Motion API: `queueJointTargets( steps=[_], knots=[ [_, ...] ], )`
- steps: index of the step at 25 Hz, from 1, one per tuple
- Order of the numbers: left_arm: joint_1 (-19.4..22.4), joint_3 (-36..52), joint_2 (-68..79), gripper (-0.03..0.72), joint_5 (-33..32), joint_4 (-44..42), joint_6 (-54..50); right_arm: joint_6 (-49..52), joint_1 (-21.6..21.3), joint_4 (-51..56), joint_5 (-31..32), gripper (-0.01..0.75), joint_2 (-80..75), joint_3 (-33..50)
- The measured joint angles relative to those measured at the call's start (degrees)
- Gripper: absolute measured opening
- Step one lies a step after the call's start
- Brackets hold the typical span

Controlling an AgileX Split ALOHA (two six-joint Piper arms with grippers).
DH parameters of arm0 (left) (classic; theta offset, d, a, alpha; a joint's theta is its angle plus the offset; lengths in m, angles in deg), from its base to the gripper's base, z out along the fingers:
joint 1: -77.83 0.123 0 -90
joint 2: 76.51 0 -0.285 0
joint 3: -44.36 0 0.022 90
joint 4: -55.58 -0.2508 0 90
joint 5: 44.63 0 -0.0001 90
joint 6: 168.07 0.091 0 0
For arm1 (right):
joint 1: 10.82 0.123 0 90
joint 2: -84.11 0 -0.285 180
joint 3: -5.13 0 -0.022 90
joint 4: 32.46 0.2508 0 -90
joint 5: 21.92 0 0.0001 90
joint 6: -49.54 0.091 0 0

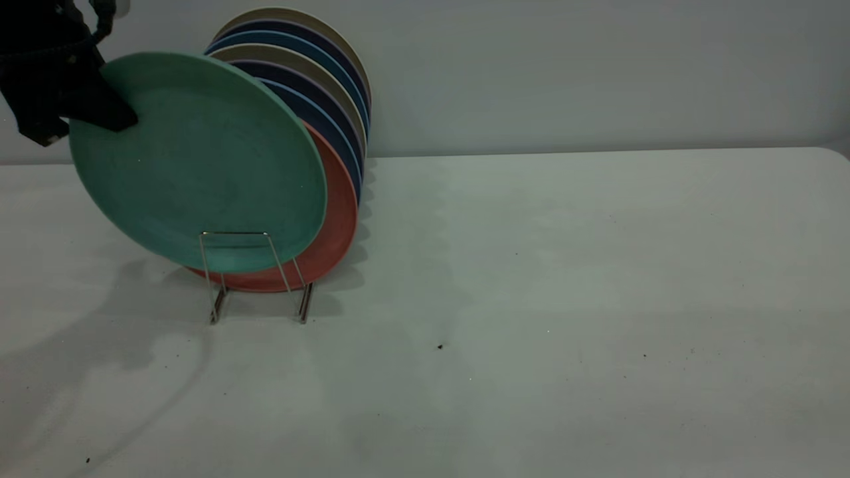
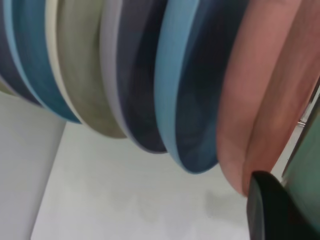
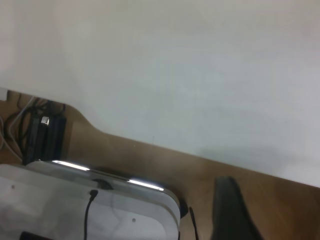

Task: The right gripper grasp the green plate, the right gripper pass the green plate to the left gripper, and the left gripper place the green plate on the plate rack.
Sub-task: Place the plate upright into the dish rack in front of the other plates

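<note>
The green plate (image 1: 199, 159) is tilted, with its top leaning to the left. Its lower edge sits behind the front loop of the plate rack (image 1: 232, 233), just in front of a salmon-pink plate (image 1: 337, 226). I cannot tell whether it rests on the rack's base. My left gripper (image 1: 106, 114) is shut on the plate's upper left rim. In the left wrist view one black finger (image 2: 272, 210) lies against the green plate (image 2: 307, 165). My right gripper (image 3: 232, 212) shows only in its own wrist view, off the table beyond its edge.
Behind the salmon plate (image 2: 260, 100) the rack holds several dark blue, light blue and beige plates (image 1: 332, 119). The white table (image 1: 531, 299) stretches right of the rack. The right wrist view shows a wooden floor (image 3: 150, 155) and a white device (image 3: 75, 200).
</note>
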Motion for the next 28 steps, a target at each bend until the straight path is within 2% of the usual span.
queueJointTargets(
  steps=[7,13,25,28],
  knots=[
    [0.0,0.0,0.1,0.186,-0.1,0.0,0.0,0.0,0.0,0.0,-0.1,0.445,0.0,0.0],
    [0.0,0.0,0.1,0.290,-0.4,0.1,0.0,-0.1,0.0,0.0,-0.1,0.445,0.0,0.0],
    [0.0,0.0,0.1,0.315,-1.7,4.2,0.3,-0.2,0.0,0.0,-0.5,0.445,0.0,0.0],
    [-0.3,0.0,0.1,0.357,-1.7,5.5,0.3,-0.2,0.0,0.0,-0.6,0.445,0.0,0.0]
  ],
)
